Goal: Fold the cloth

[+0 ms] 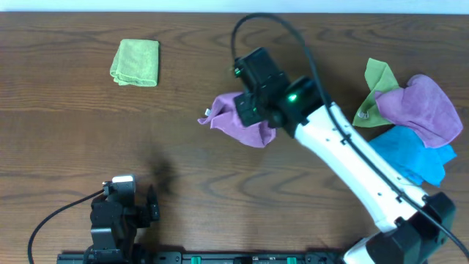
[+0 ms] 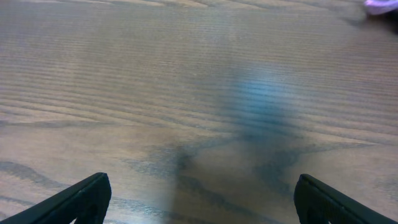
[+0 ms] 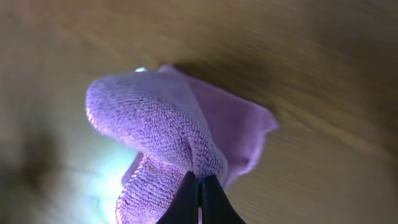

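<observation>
The cloth (image 1: 236,123) is a lilac towel bunched up near the table's middle, with a small white tag (image 1: 207,113) at its left tip. My right gripper (image 3: 199,182) is shut on a fold of the cloth (image 3: 155,127), which hangs crumpled from the jaws above the wood. From overhead the wrist (image 1: 267,92) covers the cloth's right part. My left gripper (image 2: 202,200) stands wide open over bare wood at the front left, with nothing between its fingers (image 2: 87,198). A sliver of the cloth (image 2: 379,5) shows at the top right of the left wrist view.
A folded lime-green cloth (image 1: 135,62) lies at the back left. At the right edge is a pile: a second purple cloth (image 1: 421,106), a green one (image 1: 375,81) and a bright blue one (image 1: 414,150). The right arm (image 1: 352,165) crosses the table's right half.
</observation>
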Tool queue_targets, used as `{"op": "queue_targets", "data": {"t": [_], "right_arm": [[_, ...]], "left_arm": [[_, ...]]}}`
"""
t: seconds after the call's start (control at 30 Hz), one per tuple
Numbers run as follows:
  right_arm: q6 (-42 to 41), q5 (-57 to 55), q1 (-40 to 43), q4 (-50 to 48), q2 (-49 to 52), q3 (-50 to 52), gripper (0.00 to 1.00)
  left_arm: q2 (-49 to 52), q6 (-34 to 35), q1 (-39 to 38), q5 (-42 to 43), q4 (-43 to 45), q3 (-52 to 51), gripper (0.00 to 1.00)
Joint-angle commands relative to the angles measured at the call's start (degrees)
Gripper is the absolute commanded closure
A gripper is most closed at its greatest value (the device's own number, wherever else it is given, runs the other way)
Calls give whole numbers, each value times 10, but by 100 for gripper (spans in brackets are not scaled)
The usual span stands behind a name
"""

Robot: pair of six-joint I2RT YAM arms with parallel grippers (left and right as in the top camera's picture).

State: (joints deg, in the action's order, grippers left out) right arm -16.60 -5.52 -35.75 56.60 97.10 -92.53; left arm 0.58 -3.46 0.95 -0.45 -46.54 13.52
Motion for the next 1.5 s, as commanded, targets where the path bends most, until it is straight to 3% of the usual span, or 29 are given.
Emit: {"op": "queue_targets", "data": {"t": [0.0, 0.2, 0.3, 0.37, 0.53, 0.67, 0.87, 1.0, 1.1, 1.3, 1.47], "right_arm": [[-80, -20, 54, 2, -1, 6, 99], [-148, -19, 160, 0, -1, 64, 98], [-176, -16, 207, 0, -1, 109, 86], [-193, -16, 233, 0, -1, 136, 83], [-195, -3, 285, 8, -1, 168, 45], [-178, -1, 303, 14, -1, 168, 24], [-118, 42, 303, -7, -1, 168, 21], [64, 197, 302, -85, -1, 169, 24], [141, 219, 301, -133, 4, 169, 28], [247, 289, 301, -195, 68, 169, 30], [282, 331, 300, -227, 141, 169, 29]], "left_arm": [[-4, -12, -3, -14, -22, -6, 5], [-4, -12, -3, 1, -20, -6, 5], [-4, -12, -3, 7, -20, -6, 5], [-4, -12, -3, 8, -20, -6, 5], [-4, -12, -3, 20, -20, -6, 5], [-4, -12, -3, 20, -20, -6, 5], [-4, -12, -3, 44, -8, -6, 5], [-4, -12, -3, 121, 12, -6, 5], [-4, -12, -3, 138, 16, -6, 5], [-4, -12, -3, 139, 16, -6, 5], [-4, -12, -3, 139, 16, -6, 5]]}}
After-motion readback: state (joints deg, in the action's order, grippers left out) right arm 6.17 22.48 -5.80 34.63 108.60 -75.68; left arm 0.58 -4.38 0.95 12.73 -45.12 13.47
